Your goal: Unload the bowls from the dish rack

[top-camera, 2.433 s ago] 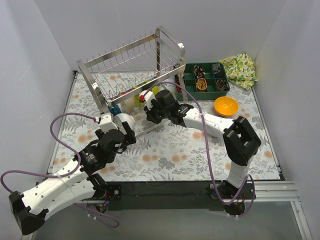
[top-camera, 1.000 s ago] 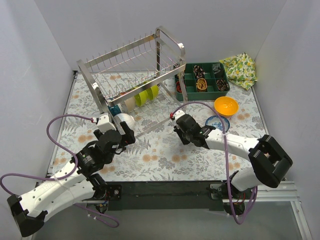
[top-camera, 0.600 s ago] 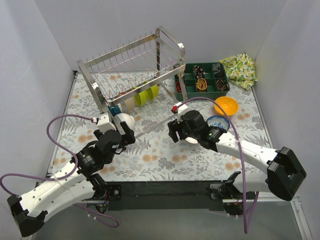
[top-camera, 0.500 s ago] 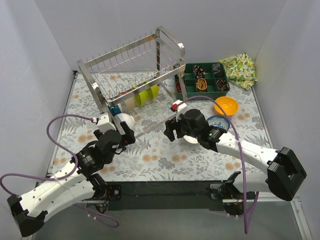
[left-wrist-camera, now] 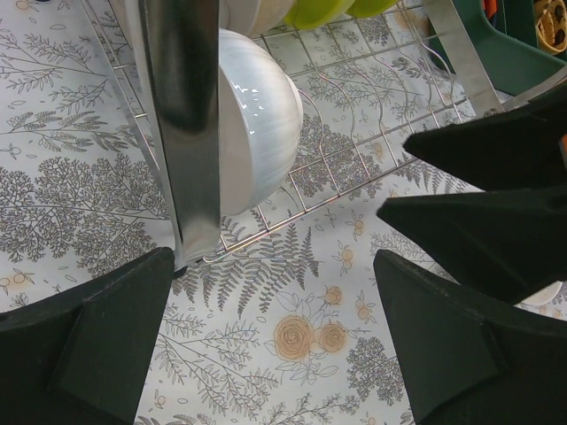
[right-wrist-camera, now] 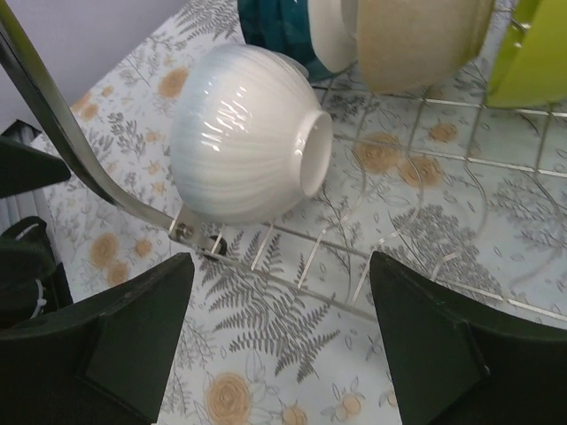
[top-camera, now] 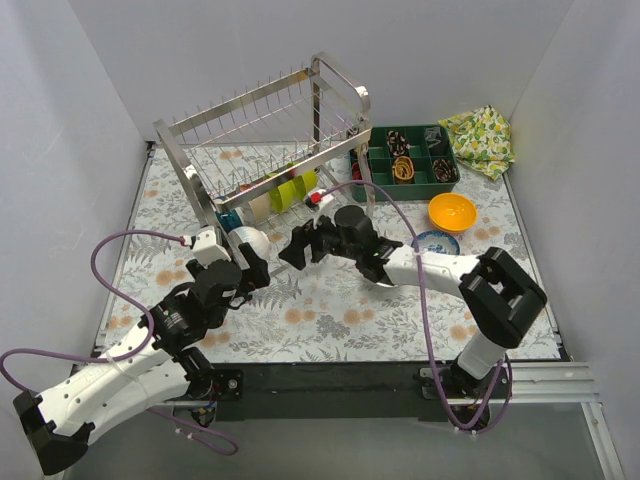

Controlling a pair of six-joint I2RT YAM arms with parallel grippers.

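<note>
The left claw (left-wrist-camera: 275,301) stood wide and empty at the front-left corner of the dish rack (top-camera: 262,128). Just ahead of it a white bowl (top-camera: 247,241) lay on its side on the lower wires. The right claw (right-wrist-camera: 275,297), also spread wide with nothing in it, faced that bowl from the right. Lime green bowls (top-camera: 290,192) stood on edge farther along the rack. Toward the table's right edge sat a blue-and-white bowl (top-camera: 437,243) and an orange bowl (top-camera: 452,212), both off the rack.

No text, label, brand, number or sign is legible in any view (the bench (top-camera: 330,310) covering carries only a printed fern-and-flower pattern, without lettering).
</note>
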